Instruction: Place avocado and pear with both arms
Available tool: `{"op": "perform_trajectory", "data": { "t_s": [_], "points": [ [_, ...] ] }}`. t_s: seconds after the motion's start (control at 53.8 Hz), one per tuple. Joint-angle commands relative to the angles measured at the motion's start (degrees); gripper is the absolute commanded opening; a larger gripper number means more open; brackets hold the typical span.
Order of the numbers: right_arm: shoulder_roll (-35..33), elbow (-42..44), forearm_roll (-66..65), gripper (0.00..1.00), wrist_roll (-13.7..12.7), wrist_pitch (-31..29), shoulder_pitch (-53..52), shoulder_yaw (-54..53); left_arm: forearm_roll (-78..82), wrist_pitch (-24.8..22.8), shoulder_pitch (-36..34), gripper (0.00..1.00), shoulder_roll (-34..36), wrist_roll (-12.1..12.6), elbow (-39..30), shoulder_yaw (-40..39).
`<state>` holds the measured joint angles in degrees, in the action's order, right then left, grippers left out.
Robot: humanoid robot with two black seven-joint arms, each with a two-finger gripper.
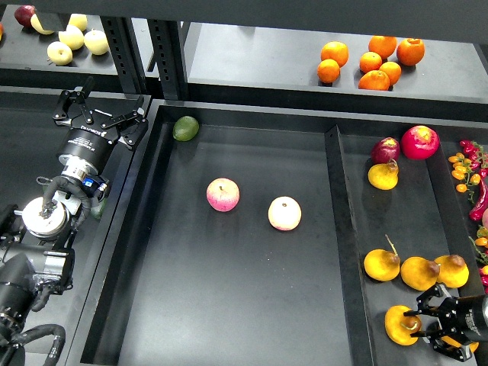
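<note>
My right gripper (421, 325) is open at the bottom right. Its two fingers reach left and straddle the right side of the pear (398, 325), a yellow-orange fruit with a brown patch, in the right compartment. Another yellow fruit (460, 345) shows partly under the gripper body. My left gripper (99, 116) is open and empty over the left compartment, left of the big tray. A dark green fruit (98, 207), possibly the avocado, peeks out beside my left arm and is mostly hidden. A shorter green avocado (185, 127) lies in the tray's far left corner.
Two pink-and-yellow apples (223, 194) (284, 213) lie mid-tray. Three more pears (382, 264) lie above my right gripper. A yellow fruit (383, 175), red fruits (421, 141) and peppers (471, 168) sit farther back. Oranges (374, 57) and pale fruits (72, 38) are on the shelf.
</note>
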<state>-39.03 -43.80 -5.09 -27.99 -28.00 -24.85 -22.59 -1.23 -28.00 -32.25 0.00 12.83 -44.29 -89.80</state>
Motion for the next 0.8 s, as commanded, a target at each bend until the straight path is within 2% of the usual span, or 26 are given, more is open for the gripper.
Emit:
{"op": "perform_trajectory", "data": {
  "t_s": [0.0, 0.13, 0.297, 0.501, 0.78],
  "points": [
    [-1.48, -1.72, 0.08, 0.83, -0.01, 0.00, -0.02, 0.01, 0.00, 0.00, 0.00, 1.00, 0.00, 0.00, 0.08, -0.02],
    [-4.56, -5.24, 0.52, 0.90, -0.01, 0.00, -0.11, 0.01, 0.00, 0.00, 0.00, 1.00, 0.00, 0.00, 0.08, -0.02],
    [-8.25, -9.01, 1.31, 0.93, -0.01, 0.00, -0.46, -0.08, 0.00, 0.00, 0.00, 1.00, 0.00, 0.00, 0.08, -0.02],
    [-13.43, -13.76, 4.21, 0.94, -0.01, 0.00, -0.63, -3.24, 0.00, 0.00, 0.00, 1.00, 0.00, 0.26, 0.08, -0.02],
    [-14.67, -14.91, 7.64, 0.95, -0.01, 0.00, -1.42, -13.96, 0.00, 0.00, 1.23, 1.00, 0.00, 0.26, 0.08, -0.02]
  ]
}}
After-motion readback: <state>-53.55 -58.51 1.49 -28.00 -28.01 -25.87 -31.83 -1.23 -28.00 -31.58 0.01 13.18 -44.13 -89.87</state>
